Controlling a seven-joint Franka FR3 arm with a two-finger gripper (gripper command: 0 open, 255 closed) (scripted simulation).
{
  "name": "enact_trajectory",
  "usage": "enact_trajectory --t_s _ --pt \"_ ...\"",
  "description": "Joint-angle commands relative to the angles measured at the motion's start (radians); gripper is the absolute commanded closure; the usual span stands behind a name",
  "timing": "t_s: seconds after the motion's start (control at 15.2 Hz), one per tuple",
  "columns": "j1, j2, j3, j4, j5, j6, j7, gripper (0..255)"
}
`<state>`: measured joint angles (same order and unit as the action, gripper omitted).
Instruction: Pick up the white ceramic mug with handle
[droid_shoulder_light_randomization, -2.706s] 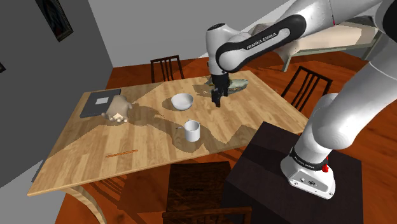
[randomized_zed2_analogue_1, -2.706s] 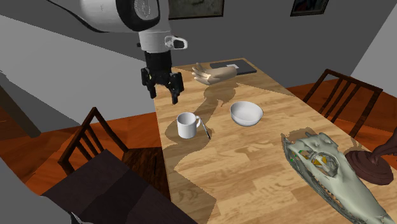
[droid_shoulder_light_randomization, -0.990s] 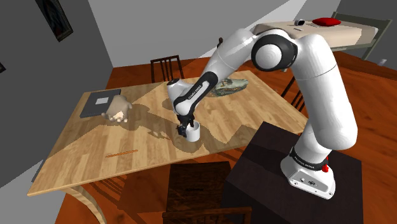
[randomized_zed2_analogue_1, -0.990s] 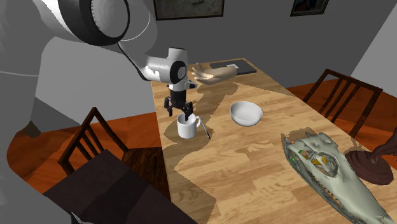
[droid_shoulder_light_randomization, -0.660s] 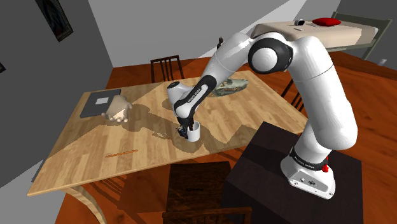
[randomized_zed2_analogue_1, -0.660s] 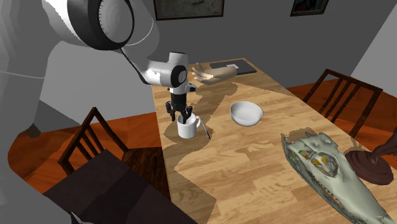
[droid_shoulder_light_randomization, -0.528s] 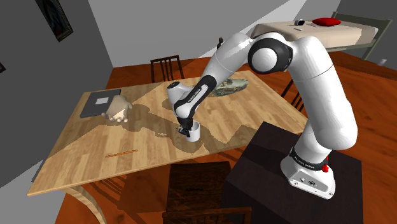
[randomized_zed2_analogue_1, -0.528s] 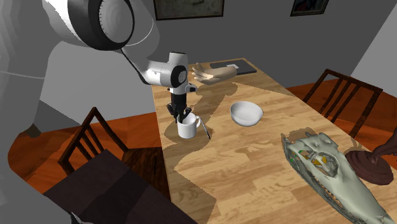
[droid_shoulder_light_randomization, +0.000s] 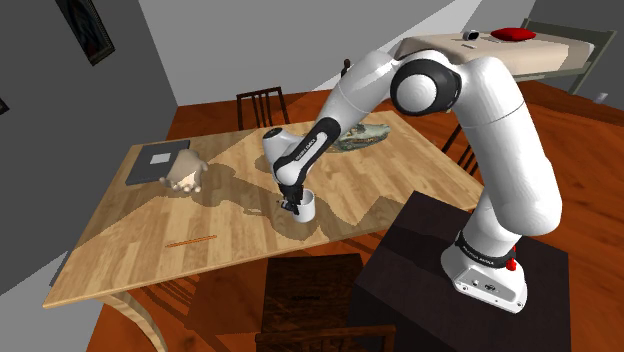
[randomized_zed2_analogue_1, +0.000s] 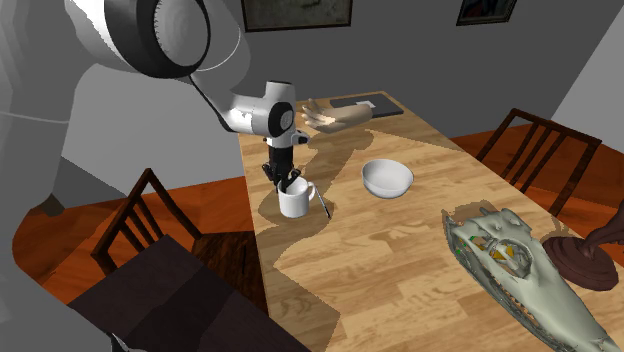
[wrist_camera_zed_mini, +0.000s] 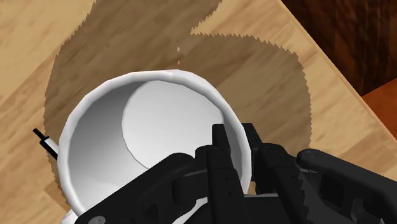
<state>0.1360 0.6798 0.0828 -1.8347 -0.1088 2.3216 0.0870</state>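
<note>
Squarely at the rim, the gripper (wrist_camera_zed_mini: 235, 132) is clenched on the white mug (wrist_camera_zed_mini: 153, 118). One black finger (wrist_camera_zed_mini: 221, 159) reaches down inside the cup and the other presses the outside, so the wall is pinched between them with the jaws nearly closed. In the second exterior view the hand comes down onto it almost vertically. The white mug stands upright on the wooden table (randomized_zed2_analogue_1: 400, 255), mouth up and long axis vertical, near the table edge closest to the stand. Its handle cannot be made out. A thin pen (randomized_zed2_analogue_1: 322, 201) lies just beside it, and a white bowl (randomized_zed2_analogue_1: 387, 178) sits farther along the table, apart.
</note>
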Motion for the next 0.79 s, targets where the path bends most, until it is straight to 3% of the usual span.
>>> enact_trajectory --t_s 0.0,0.73 --pt "-0.001 -0.016 0.002 -0.005 0.002 -0.012 -0.001 255" --pt "-0.007 -0.129 0.011 -0.019 0.015 -0.109 -0.011 255"
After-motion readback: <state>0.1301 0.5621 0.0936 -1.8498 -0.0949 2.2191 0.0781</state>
